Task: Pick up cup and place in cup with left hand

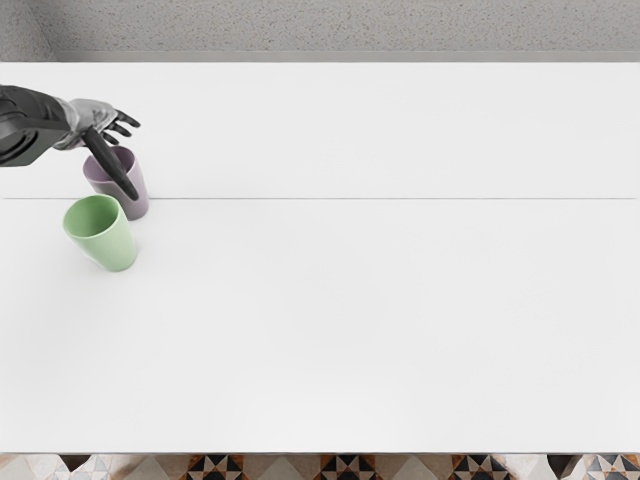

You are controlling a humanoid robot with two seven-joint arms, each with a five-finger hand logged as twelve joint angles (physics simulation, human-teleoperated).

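My left hand (134, 158) reaches in from the left edge at the purple cup (139, 190). Its fingers are spread and extended beyond the cup's back rim, while the dark thumb slants across the cup's opening and front side. The hand looks open; whether any part touches the cup cannot be told. The purple cup is upright on the table. Just in front of it stands the green cup (115, 248), also upright with its mouth up; its rim slightly overlaps the purple cup in the view.
The white table (380, 320) fills most of the view, with a thin seam running across it behind the green cup. A speckled grey surface (350, 28) lies beyond its far edge, and patterned floor shows past the near edge.
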